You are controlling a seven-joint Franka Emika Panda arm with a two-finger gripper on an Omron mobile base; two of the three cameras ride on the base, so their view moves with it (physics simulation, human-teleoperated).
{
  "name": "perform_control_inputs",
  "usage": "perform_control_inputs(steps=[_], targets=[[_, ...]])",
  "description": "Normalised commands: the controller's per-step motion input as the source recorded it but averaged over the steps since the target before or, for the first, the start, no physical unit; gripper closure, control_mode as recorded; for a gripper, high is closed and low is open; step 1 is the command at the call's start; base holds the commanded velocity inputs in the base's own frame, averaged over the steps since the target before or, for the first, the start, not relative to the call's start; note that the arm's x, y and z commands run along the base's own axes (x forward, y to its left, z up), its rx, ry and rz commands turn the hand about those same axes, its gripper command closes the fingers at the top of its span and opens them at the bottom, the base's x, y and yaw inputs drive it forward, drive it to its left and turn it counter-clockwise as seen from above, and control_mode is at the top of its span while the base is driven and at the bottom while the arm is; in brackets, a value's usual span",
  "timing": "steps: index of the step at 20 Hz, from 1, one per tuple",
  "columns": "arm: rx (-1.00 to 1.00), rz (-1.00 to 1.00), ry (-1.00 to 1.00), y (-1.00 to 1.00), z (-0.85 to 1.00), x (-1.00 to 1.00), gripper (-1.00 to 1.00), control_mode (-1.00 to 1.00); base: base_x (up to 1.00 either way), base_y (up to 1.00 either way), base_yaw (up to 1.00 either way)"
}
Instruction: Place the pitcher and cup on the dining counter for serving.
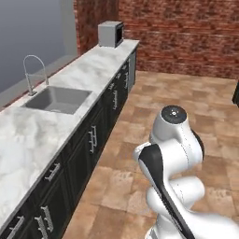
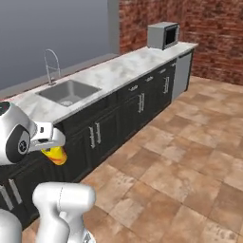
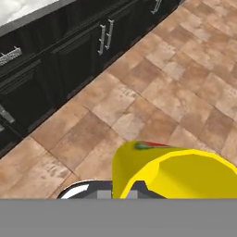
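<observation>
Carrying the cup (image 3: 171, 171) clamped in the gripper (image 2: 56, 153), low beside the arm over the tiled floor (image 3: 152, 92), calls for keeping it level and clear of the black cabinets (image 2: 102, 133) until the dining counter is reached.

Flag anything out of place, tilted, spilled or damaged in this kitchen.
Nothing looks spilled or broken. The one thing off any surface is the yellow cup, carried in the gripper above the tiled floor, in front of the black cabinets. The sink and microwave sit normally.
</observation>
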Motion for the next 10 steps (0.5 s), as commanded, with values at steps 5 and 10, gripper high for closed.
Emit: perform_control_inputs(steps=[5, 10], targets=[[0.0, 0.0, 0.0, 0.0, 0.0, 0.0, 1.0, 1.0, 0.48, -0.35, -0.64], [0.0, 0.0, 0.0, 0.0, 0.0, 0.0, 1.0, 1.0, 0.5, -0.35, -0.64]])
